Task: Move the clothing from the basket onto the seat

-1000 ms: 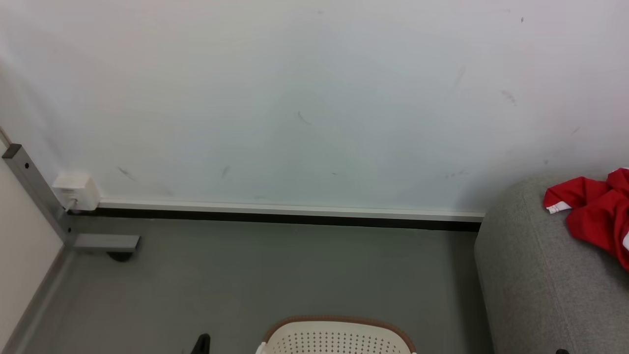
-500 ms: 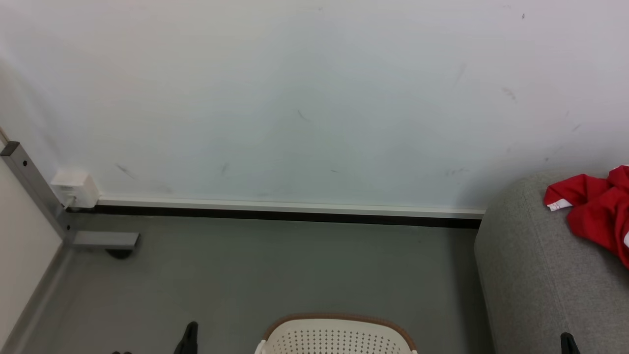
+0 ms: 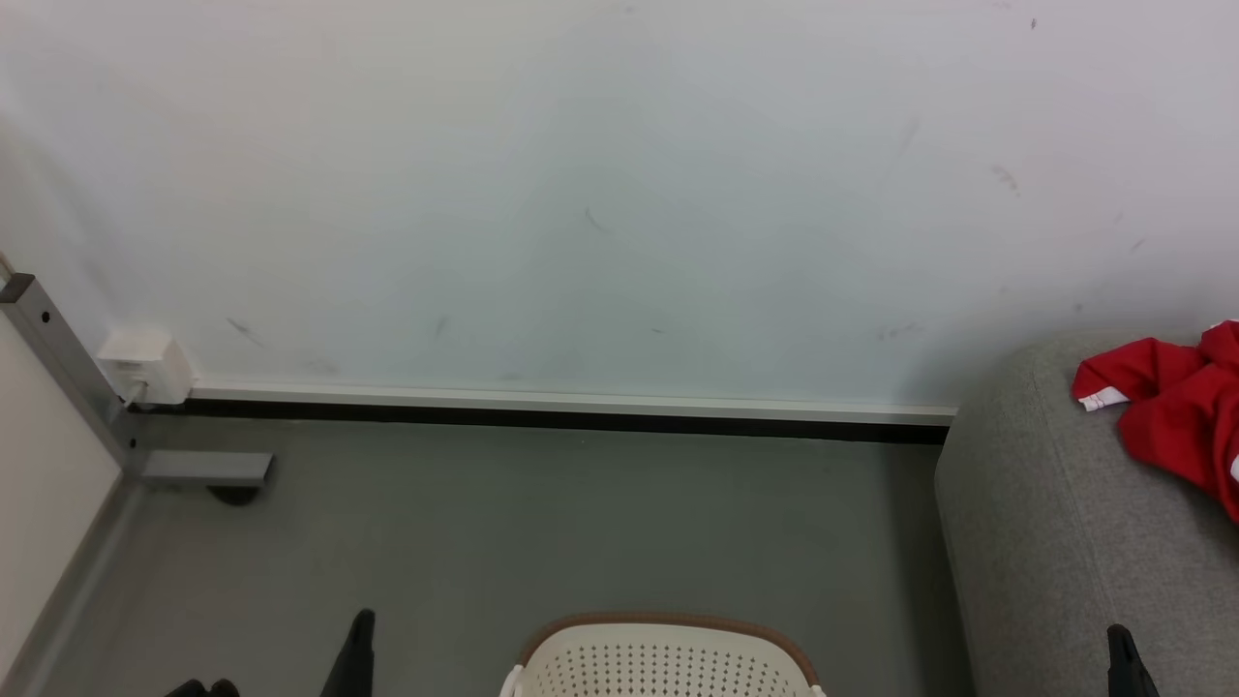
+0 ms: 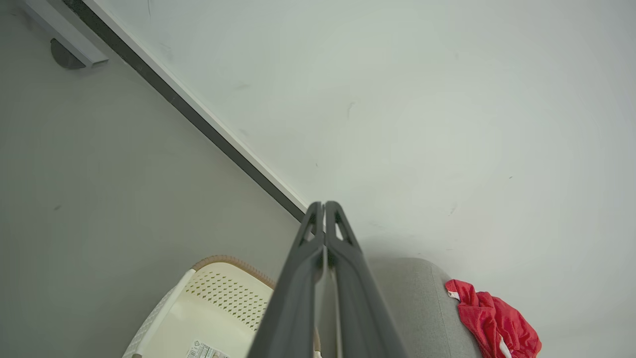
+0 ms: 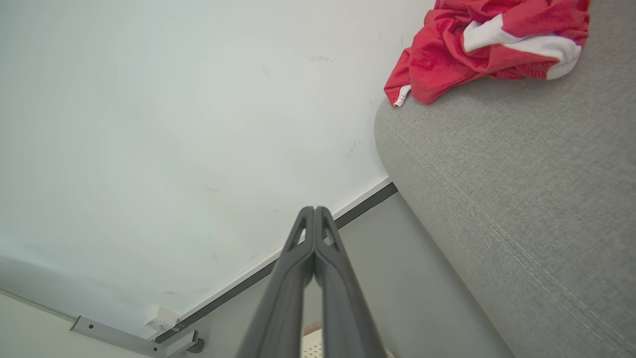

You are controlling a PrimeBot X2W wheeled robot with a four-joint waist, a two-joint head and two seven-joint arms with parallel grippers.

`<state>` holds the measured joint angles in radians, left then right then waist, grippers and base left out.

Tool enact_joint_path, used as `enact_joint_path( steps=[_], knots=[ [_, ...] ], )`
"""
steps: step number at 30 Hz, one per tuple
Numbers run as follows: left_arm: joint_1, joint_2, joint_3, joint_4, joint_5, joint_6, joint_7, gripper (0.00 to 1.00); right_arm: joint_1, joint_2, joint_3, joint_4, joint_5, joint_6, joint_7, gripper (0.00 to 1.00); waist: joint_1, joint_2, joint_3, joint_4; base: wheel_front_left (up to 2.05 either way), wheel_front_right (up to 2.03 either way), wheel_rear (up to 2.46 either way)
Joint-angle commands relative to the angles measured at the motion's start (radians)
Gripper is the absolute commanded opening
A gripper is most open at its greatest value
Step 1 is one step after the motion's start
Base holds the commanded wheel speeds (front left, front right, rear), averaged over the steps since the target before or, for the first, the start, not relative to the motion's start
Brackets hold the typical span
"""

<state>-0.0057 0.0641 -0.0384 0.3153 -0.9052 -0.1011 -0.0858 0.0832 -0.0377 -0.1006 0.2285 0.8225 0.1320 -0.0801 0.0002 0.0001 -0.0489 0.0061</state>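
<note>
Red clothing (image 3: 1176,416) with white trim lies crumpled on the grey seat (image 3: 1045,542) at the right; the same clothing (image 5: 477,44) and seat (image 5: 521,189) show in the right wrist view. The cream basket (image 3: 663,658) with its brown rim stands on the floor at the bottom middle, and its inside (image 4: 208,318) looks bare in the left wrist view. My left gripper (image 4: 324,206) is shut with nothing in it, its tip (image 3: 360,629) left of the basket. My right gripper (image 5: 314,211) is shut and holds nothing, its tip (image 3: 1121,644) low over the seat's front.
A white wall (image 3: 581,194) with a dark baseboard (image 3: 542,418) runs behind the grey floor. A grey metal frame leg (image 3: 198,469) and a white socket box (image 3: 145,365) sit at the left corner.
Both gripper tips have risen further into the head view from its bottom edge. The head view has tilted slightly, so the basket and baseboard sit a little higher.
</note>
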Motion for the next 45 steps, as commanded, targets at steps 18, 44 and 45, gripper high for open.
enact_joint_path(
  steps=[18,44,45],
  knots=[
    [-0.048,-0.003,0.05,-0.031,-0.211,-0.013,0.06,0.0,-0.073,-0.014,-0.006,0.0,0.235,-0.001,0.056,0.0,-0.0001,-0.0001,0.011,-0.001,0.0,0.0,0.0],
    [-0.078,-0.007,0.099,-0.052,-0.442,-0.022,0.127,0.0,-0.133,-0.016,-0.011,0.008,0.495,-0.002,0.122,0.0,-0.0001,-0.0001,0.027,-0.003,0.0,0.0,0.0],
    [-0.079,-0.007,0.101,-0.052,-0.451,-0.023,0.129,0.0,-0.134,-0.016,-0.011,0.008,0.503,-0.002,0.124,0.0,-0.0001,-0.0001,0.028,-0.003,0.0,0.0,0.0]
  ],
)
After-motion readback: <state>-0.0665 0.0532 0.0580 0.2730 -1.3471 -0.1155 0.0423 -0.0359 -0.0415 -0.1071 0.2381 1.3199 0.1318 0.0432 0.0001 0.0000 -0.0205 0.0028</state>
